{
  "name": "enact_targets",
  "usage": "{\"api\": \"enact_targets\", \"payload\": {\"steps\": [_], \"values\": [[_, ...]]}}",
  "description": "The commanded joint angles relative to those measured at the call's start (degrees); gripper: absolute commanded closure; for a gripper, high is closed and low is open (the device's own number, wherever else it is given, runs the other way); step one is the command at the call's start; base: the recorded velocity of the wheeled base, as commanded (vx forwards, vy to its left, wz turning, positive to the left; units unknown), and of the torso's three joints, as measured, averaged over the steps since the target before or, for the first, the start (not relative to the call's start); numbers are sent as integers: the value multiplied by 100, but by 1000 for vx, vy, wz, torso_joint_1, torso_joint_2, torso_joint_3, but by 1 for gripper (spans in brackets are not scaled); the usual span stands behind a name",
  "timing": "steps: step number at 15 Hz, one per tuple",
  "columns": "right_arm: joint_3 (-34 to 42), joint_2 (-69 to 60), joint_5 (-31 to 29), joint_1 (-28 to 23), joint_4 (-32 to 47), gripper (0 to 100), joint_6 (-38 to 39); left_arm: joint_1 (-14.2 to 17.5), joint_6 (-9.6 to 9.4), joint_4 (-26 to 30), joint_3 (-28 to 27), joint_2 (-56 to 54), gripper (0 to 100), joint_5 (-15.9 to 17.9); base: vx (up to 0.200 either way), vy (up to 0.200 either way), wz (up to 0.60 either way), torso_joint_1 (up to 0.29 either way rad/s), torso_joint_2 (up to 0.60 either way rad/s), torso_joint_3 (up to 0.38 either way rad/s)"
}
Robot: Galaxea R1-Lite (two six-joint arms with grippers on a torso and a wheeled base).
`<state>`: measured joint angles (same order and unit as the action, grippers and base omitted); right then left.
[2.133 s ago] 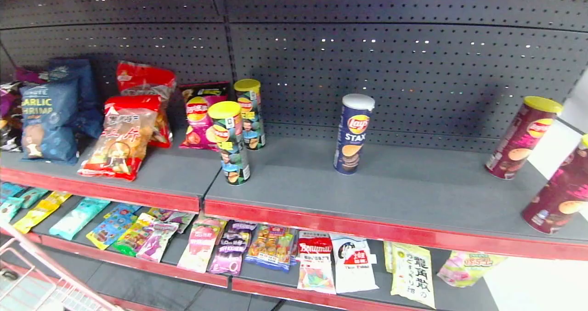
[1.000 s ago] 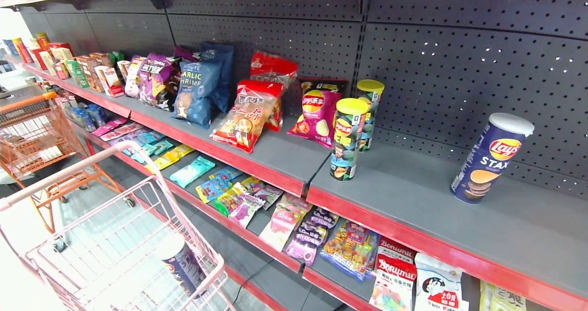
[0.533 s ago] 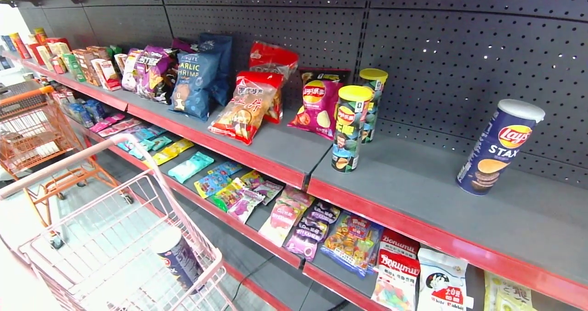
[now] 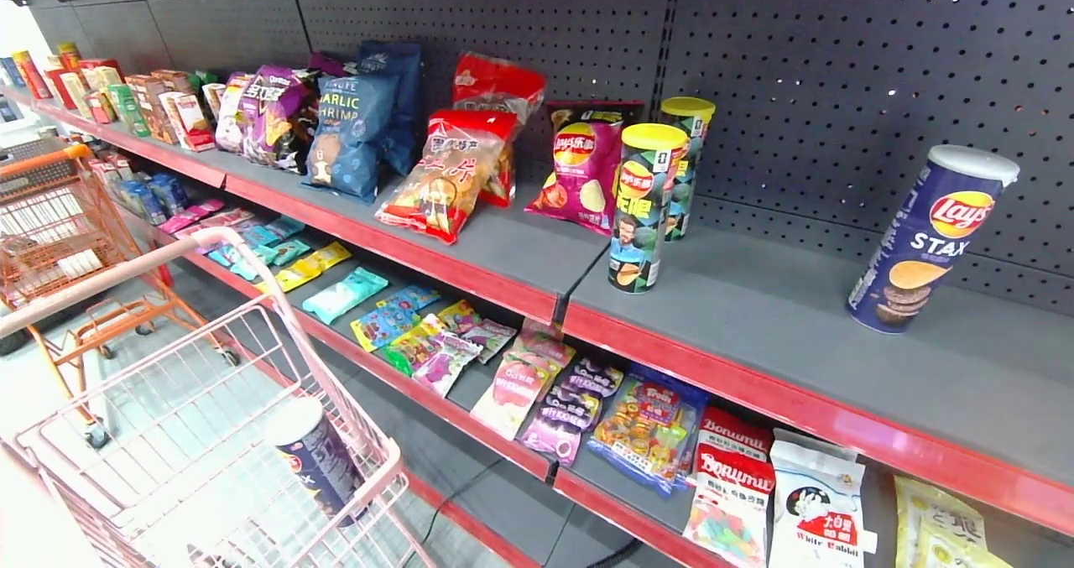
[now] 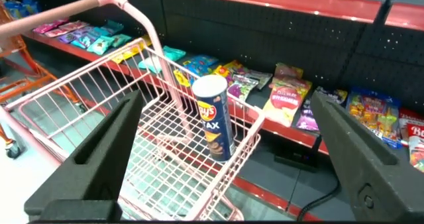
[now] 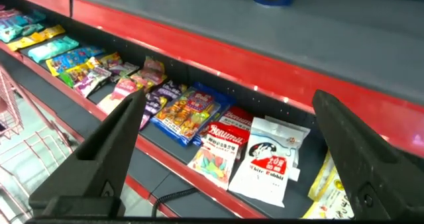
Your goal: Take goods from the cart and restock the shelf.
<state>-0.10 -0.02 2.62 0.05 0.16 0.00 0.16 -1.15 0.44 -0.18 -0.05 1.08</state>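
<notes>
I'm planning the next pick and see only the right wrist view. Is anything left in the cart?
Observer: Yes, one blue can stands upright in the pink cart.
Operator: Does the left gripper have it?
Observer: No. The left gripper is open, short of the can.
Operator: Where's room on the shelf?
Observer: Bare shelf lies between the shelved can and the yellow-lid cans.
</notes>
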Motion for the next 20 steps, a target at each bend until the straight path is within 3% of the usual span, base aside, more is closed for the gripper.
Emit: {"api": "enact_targets", "payload": {"steps": [1, 13, 20], "values": [[1, 2, 2, 4, 2, 0, 0, 2, 0, 0, 1, 5, 0, -3, 0, 0, 0, -163, 373, 212], [1, 2, 2, 4, 2, 0, -9, 2, 0, 0, 1, 5, 0, -3, 0, 0, 0, -173, 465, 283], [1, 2, 2, 4, 2, 0, -9, 2, 0, 0, 1, 5, 0, -3, 0, 0, 514, -23, 72, 47]]}}
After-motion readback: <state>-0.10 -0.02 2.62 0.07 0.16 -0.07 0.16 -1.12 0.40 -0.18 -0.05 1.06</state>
